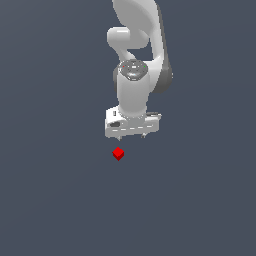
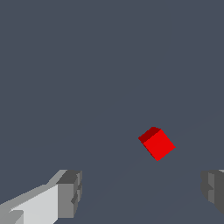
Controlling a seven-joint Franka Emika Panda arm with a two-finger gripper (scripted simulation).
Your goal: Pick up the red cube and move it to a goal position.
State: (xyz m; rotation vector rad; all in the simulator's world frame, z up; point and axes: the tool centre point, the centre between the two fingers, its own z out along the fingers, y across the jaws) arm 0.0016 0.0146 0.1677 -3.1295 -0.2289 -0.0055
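Hovering well above and off to one side of the red cube [image 1: 118,153] [image 2: 157,143], the white gripper [image 1: 131,135] [image 2: 142,197] is holding its fingers wide apart, touching nothing.

small bright red plain-faced cube [image 1: 118,153] [image 2: 157,143] | state: free, nothing touching it | pose: resting flat, turned so a corner faces the exterior camera (diamond outline there) | faces: top lit bright red, one side darker | place: on the plain dark grey worktop [image 1: 55,190], alone
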